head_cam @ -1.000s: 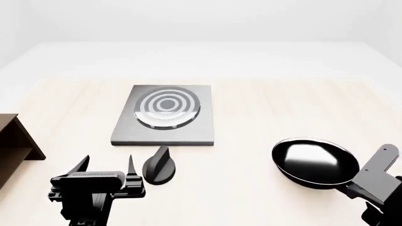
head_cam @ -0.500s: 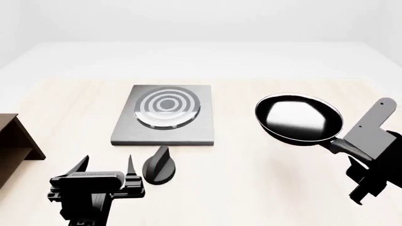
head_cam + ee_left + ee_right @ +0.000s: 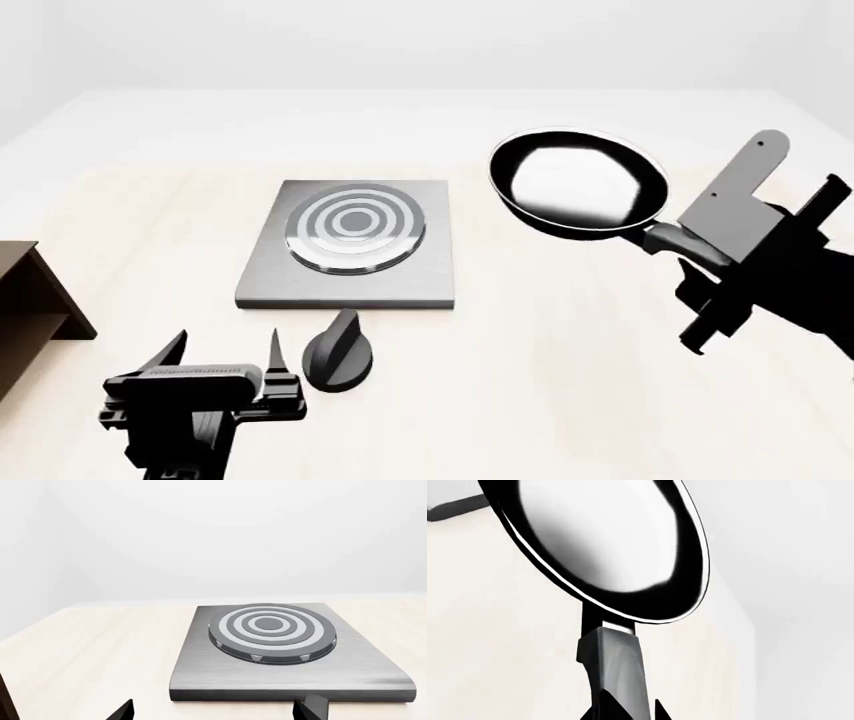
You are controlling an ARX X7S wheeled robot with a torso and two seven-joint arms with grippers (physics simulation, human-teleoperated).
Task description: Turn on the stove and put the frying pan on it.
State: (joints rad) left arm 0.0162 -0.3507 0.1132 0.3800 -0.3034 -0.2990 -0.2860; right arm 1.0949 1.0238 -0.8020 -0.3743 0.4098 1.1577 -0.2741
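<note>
- The surface (image 3: 561,330) was a broad, pale wood-grain top, matte and flat, with white walls behind it.
- The stove (image 3: 350,245) lay flat left of centre: a square slab of brushed dark-grey metal with a raised round burner (image 3: 356,228) of concentric pale and dark rings.
- The frying pan (image 3: 578,185) hung in the air, to the right of the stove and tilted toward the camera, a round black pan with a glossy pale inside and a straight black handle.
- The right gripper (image 3: 674,243) had its fingers clamped on the pan's handle.
- To do this step well, I judged the pan should be levelled and carried left until it sat over the rings, then lowered squarely so that its base rested on the burner.
- The left gripper (image 3: 224,352) hovered at the near left, its fingers apart and empty.
- The knob (image 3: 339,352), small, black and round with a raised ridge, sat just near of the stove, beside the left fingers; whether it was turned I could not tell.
</note>
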